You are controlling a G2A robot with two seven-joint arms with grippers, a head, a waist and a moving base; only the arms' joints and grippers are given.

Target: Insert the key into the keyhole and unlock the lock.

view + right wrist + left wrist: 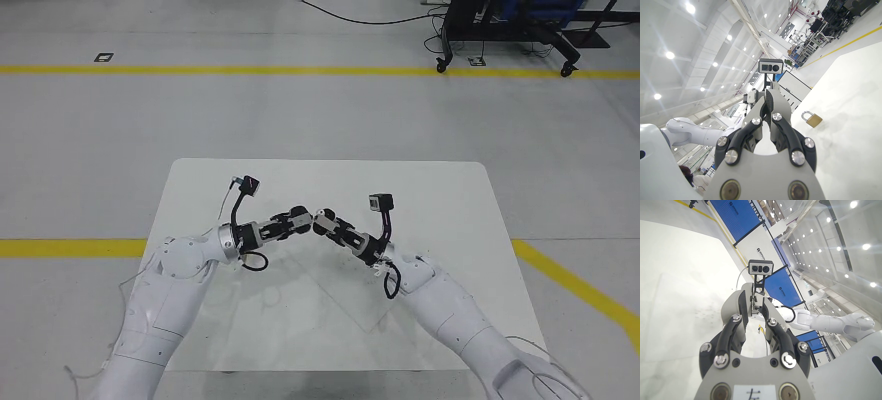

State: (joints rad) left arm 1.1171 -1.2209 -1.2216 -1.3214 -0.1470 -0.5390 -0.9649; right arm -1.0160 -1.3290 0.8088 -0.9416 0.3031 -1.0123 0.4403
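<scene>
The left pincer (755, 308), at the centre of the left wrist view, stands spread, with a clear gap between its two ribbed black pads (743, 308). I judge it is held wide to receive something from the other arm, whose tip sits just beyond that gap.

In the top view the two white arms (265, 232) meet nose to nose over the middle of the white rectangular worktop (450, 200). One stretches from the lower left, the other from the lower right. That meeting reads as a handover or regrip of the key, done above the surface before either arm goes to the padlock.

The right pincer (767, 101), at the centre of the right wrist view, is pressed together at the tips. Whether a key is pinched between them I cannot tell.

Right of centre in the same view, the brass padlock with a silver shackle (812, 119) lies on the worktop, apart from the right pincer and untouched. Its shackle looks closed. It probably lies free because the key must first be settled in a grip.

Count: two arms, two pincers, two black wrist cameras (761, 267) on stalks, one padlock, one worktop.
</scene>
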